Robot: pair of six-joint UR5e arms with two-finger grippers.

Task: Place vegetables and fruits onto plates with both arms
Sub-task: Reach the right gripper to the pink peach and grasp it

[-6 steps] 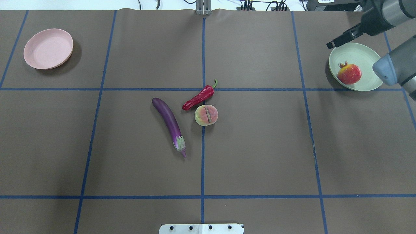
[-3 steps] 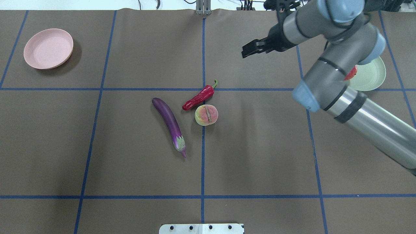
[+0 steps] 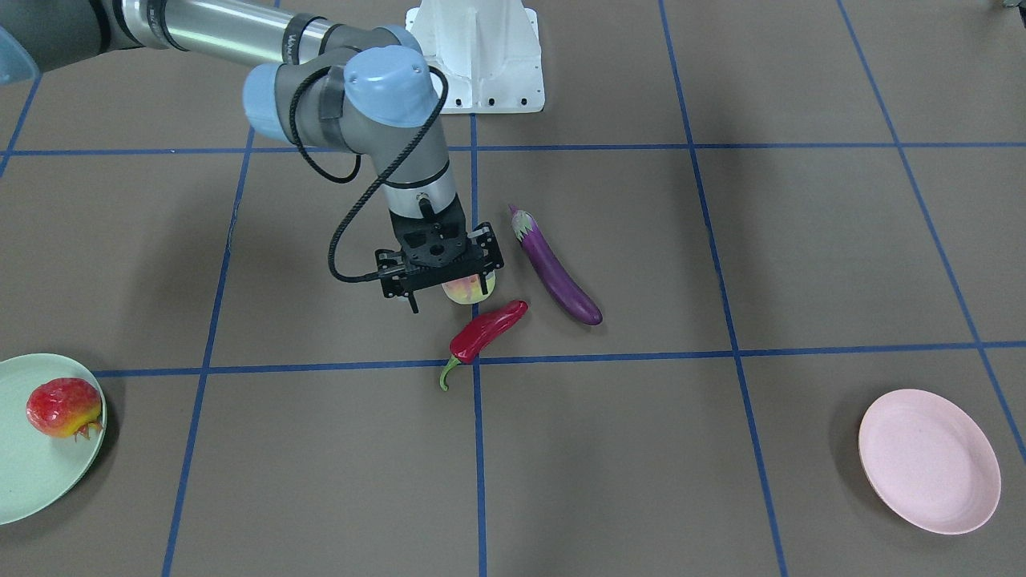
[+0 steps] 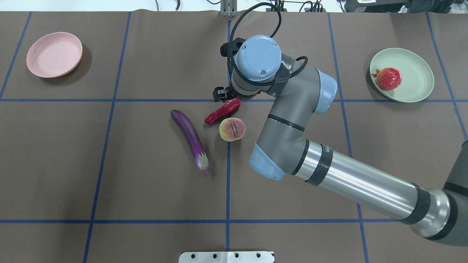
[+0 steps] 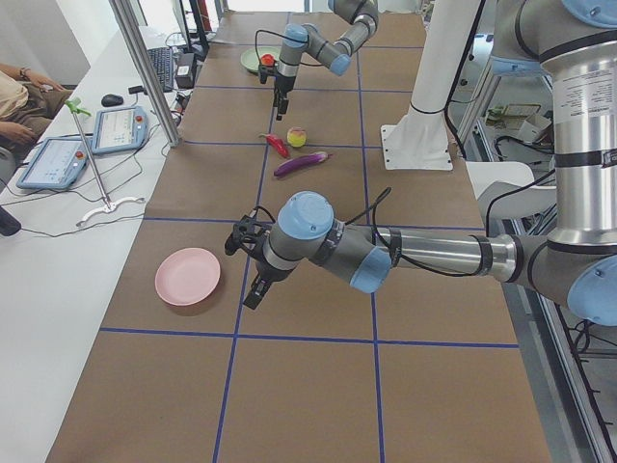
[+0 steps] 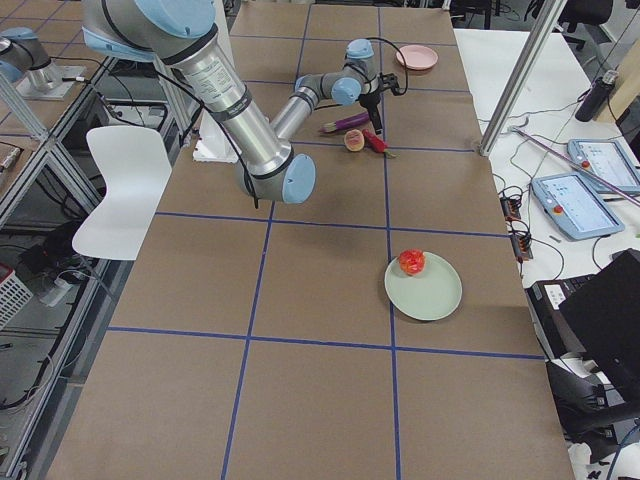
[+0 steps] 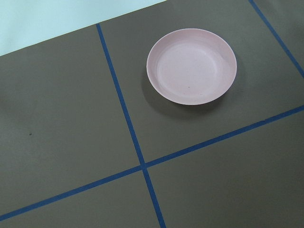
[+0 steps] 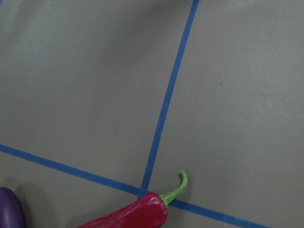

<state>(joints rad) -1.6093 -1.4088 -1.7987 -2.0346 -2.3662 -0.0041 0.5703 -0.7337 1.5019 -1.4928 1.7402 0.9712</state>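
Pomegranate (image 4: 387, 78) lying in pale green plate (image 4: 416, 82), pale pink plate (image 4: 55, 54) well apart

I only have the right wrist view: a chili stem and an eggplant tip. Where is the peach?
Observer: The peach lies close beside the chili, on the robot's side of it.
Operator: Is the right gripper open?
Observer: Yes, the front view shows the right gripper open and holding nothing.
Operator: Anything plated?
Observer: The pomegranate sits on the green plate.
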